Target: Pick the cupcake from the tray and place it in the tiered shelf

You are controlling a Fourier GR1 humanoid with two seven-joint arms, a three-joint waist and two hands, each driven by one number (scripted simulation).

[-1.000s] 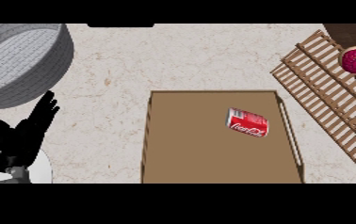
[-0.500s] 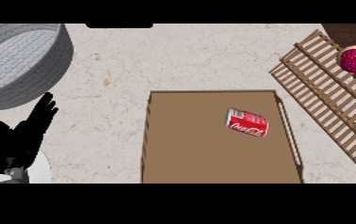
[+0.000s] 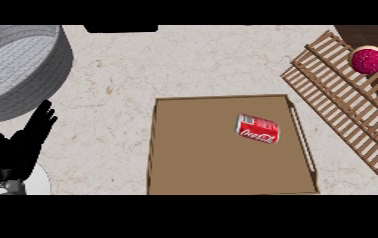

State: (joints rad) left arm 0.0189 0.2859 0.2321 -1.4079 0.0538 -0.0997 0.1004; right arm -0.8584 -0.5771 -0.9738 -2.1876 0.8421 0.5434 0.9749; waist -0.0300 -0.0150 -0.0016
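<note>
So the cupcake already sits on the tiered shelf, up and right of the tray. Only a red soda can lies in the tray. Left hand rests far left of the tray, fingers straight, holding nothing. Right hand isn't visible.

Red soda can lying on its side; grey bowl far left on speckled counter.

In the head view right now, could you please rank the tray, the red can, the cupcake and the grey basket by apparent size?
1. Tray
2. Grey basket, cut off by the view's edge, so unsure against the tray
3. Red can
4. Cupcake, partly cut off, close to the can
</note>
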